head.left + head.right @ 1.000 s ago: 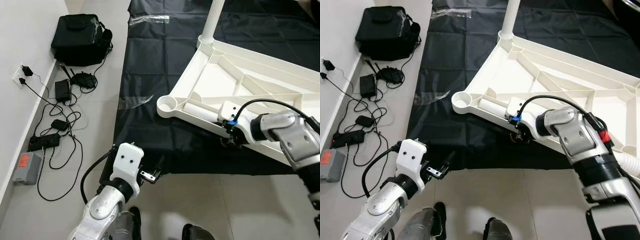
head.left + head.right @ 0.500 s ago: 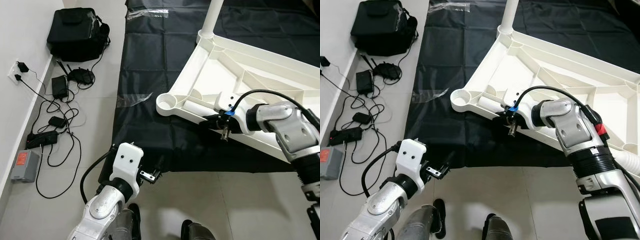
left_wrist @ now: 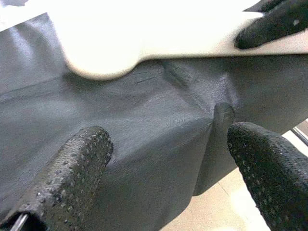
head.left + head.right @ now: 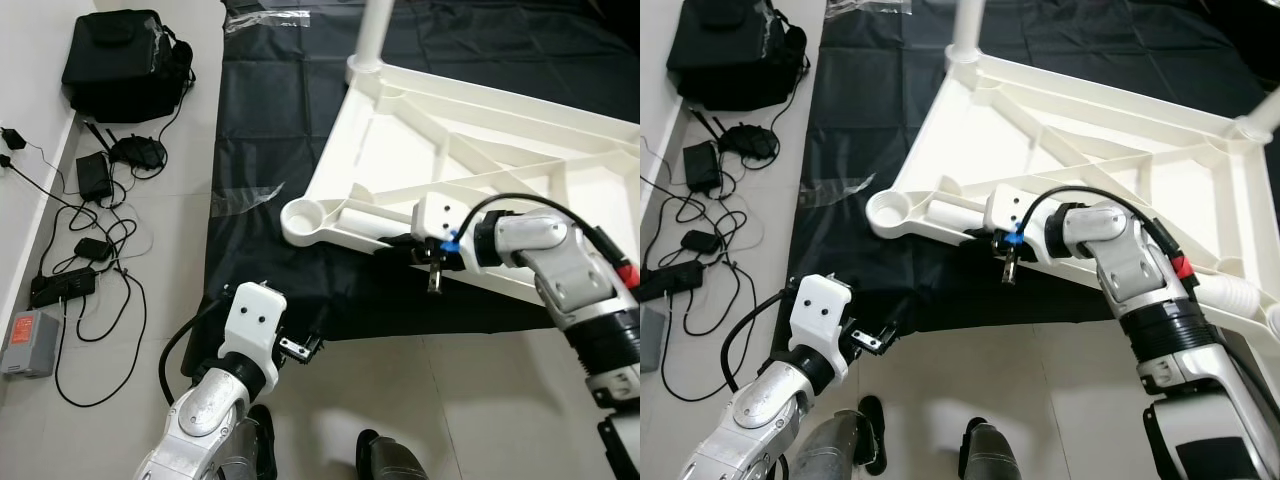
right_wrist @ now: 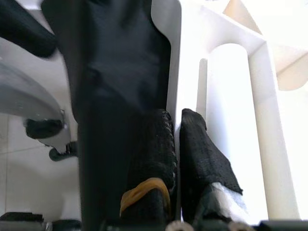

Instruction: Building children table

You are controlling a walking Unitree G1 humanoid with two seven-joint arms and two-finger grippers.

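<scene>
While my right gripper (image 4: 992, 240) pinches the table frame (image 4: 480, 130) rim by its near corner socket | stiff, light plastic | left gripper (image 4: 300, 347) spread, idle

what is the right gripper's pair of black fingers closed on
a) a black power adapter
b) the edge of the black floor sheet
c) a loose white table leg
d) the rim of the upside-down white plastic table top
d: the right gripper has its fingers pinched on either side of the thin outer rim of the upside-down white plastic table top, near its round corner socket.
</scene>
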